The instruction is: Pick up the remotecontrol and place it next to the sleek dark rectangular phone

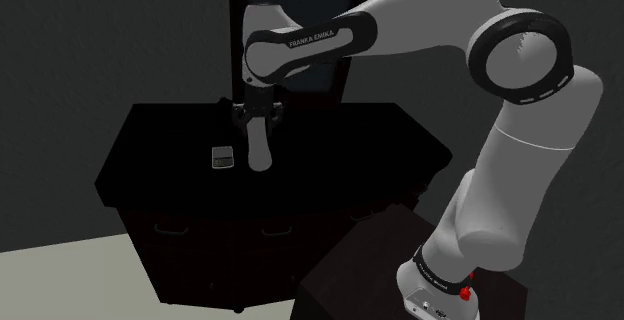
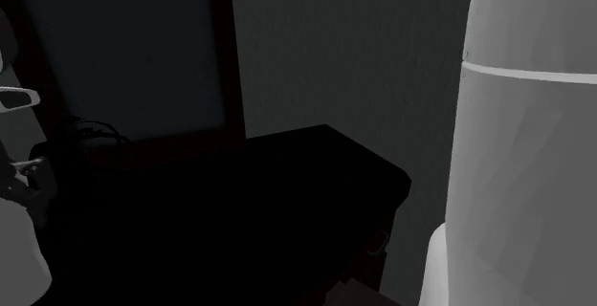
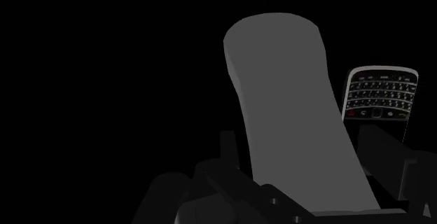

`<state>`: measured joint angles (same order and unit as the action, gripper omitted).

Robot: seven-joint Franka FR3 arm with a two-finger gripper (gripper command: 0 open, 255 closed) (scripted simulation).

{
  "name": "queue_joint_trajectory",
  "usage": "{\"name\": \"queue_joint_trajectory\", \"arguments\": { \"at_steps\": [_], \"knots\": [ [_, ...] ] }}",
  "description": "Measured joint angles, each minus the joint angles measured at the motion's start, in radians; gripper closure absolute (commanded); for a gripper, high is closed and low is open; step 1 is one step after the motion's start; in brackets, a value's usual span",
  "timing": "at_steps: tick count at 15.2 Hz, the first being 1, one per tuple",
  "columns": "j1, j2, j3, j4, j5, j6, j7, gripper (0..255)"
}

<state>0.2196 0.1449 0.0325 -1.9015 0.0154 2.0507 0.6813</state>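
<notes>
There is one remote (image 1: 259,153), one phone (image 1: 222,157) and one arm (image 1: 420,18). All of them are over a single dark cabinet whose top is the surface (image 1: 350,148).

The arm rises from its stand (image 1: 380,258) at the shoulder view's lower right and bends at a big elbow joint. From there it stretches across to that view's left, with the wrist turned down so the hand points at the surface.

The fingers (image 3: 382,152) are clenched on the remote, one on each side of its near end. In the wrist view, the plain grey remote (image 3: 294,103) runs out lengthwise from between them. It is held roughly upright, with its lower end down by the surface. I cannot tell if that end touches the surface.

The phone (image 3: 382,93) lies flat on the surface just beside the remote's lower end, on the shoulder view's left of it. It has a black body, a pale rim and a small keypad.

A dark framed panel (image 2: 134,55) stands behind the cabinet.
</notes>
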Motion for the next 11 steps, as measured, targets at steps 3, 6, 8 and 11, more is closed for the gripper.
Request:
{"name": "queue_joint_trajectory", "arguments": {
  "at_steps": [3, 6, 8, 11],
  "knots": [
    [0.038, 0.057, 0.025, 0.06, -0.008, -0.002, 0.066, 255],
    [0.072, 0.133, 0.044, 0.166, -0.019, -0.032, 0.122, 255],
    [0.096, 0.173, 0.055, 0.235, -0.026, -0.059, 0.158, 255],
    [0.137, 0.268, 0.069, 0.369, -0.041, -0.099, 0.214, 255]
  ]
}}
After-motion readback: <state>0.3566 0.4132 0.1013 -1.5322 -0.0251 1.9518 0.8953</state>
